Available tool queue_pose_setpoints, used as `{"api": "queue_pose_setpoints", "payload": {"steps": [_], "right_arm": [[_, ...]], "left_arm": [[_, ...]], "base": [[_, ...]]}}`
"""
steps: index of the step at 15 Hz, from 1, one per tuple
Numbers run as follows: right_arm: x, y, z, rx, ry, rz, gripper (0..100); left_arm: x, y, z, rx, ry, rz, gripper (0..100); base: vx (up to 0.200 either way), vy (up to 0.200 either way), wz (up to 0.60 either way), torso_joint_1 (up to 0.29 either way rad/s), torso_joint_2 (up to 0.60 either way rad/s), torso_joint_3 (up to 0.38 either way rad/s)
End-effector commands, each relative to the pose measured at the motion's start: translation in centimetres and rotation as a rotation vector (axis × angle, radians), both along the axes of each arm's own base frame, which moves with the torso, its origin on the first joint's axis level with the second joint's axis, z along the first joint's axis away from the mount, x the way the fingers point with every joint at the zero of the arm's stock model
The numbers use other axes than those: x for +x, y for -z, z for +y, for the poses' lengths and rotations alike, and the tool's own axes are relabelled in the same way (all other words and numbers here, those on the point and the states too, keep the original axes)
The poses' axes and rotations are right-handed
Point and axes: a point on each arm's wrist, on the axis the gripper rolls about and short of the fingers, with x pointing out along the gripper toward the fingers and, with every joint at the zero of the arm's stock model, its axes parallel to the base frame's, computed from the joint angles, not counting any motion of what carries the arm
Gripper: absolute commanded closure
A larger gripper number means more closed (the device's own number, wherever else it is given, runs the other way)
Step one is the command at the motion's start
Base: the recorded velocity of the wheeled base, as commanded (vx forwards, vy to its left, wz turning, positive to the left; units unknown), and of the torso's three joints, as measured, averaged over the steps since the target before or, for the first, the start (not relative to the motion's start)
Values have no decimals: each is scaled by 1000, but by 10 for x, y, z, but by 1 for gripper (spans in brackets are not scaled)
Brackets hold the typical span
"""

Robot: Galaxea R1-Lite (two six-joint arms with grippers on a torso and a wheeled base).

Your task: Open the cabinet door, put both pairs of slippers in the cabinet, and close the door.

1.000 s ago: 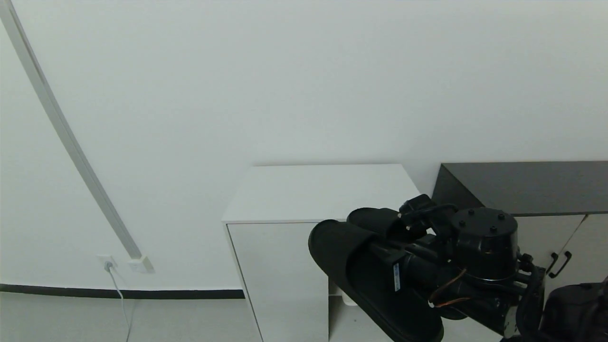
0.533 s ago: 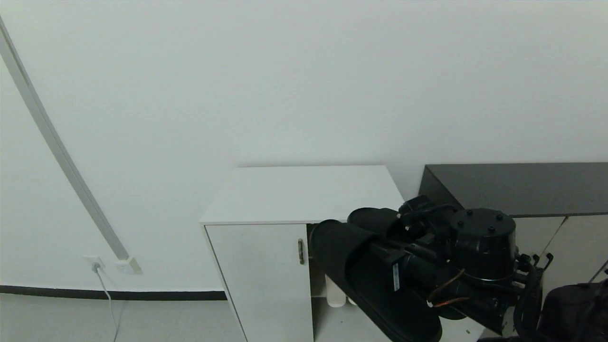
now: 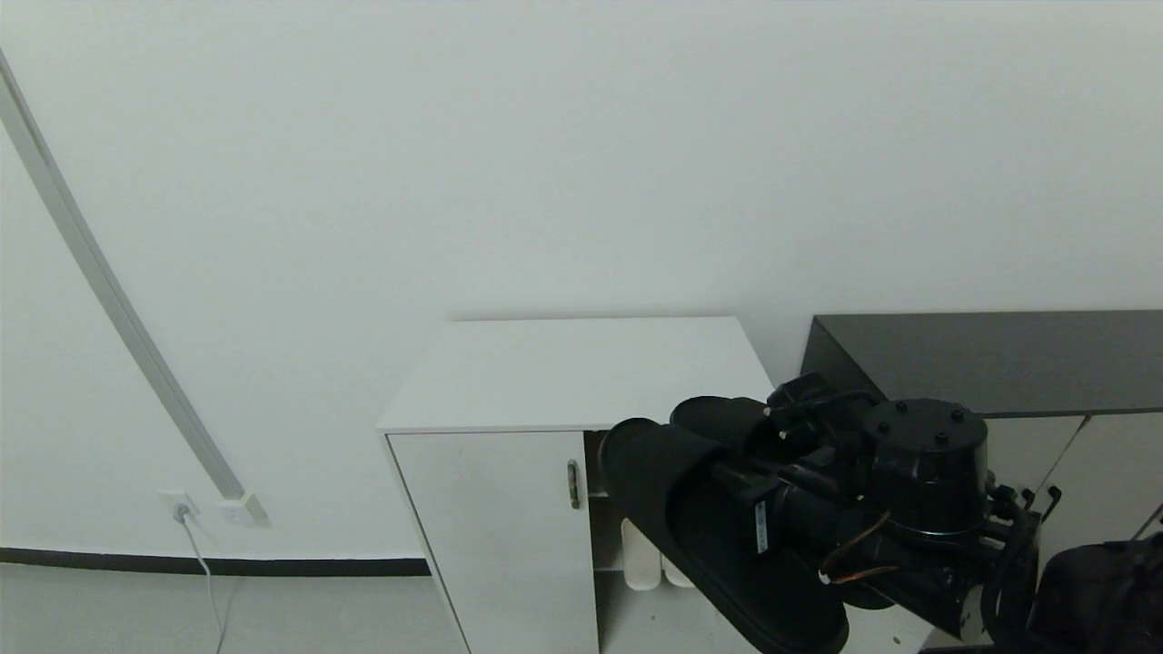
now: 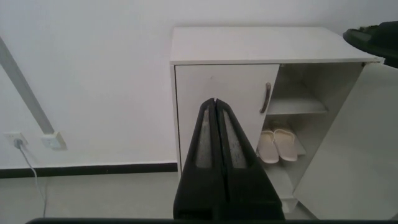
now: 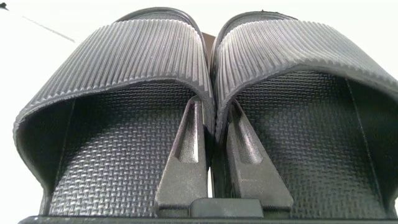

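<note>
so the right gripper [image 5: 211, 118] is clamped on the inner straps of the 2 black slippers [image 3: 718, 518], toes pointing roughly at the cabinet [image 3: 572, 372]'s open right half just ahead, where the white pair [image 4: 281, 144] sits on a shelf, while the left gripper [image 4: 215, 109] is pinched closed on nothing.

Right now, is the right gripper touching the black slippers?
Touching: the right wrist view shows the right gripper clamping the black slippers by their adjoining straps.

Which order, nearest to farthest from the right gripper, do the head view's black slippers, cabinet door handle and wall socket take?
1. black slippers, held in the right gripper.
2. door handle, left, on the cabinet.
3. wall socket, far to the left.
</note>
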Motion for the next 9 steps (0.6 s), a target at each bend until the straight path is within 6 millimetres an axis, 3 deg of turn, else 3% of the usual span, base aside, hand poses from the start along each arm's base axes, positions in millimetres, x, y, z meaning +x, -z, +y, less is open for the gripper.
{"api": "queue_pose_setpoints", "payload": {"steps": [1,2,9], "right_arm": [[-3,-1,3,3,-13,-3,100],[-3,-1,3,6,-14,-5,100],[-3,3,2,-2,-23,-10,100]], "left_arm": [[0,0,0,0,1,2,100],[0,0,0,0,-1,2,100],[0,0,0,0,-1,2,100]], "base": [[0,0,-600,7,2,2],[0,0,-600,2,7,7],[0,0,0,0,0,0]]}}
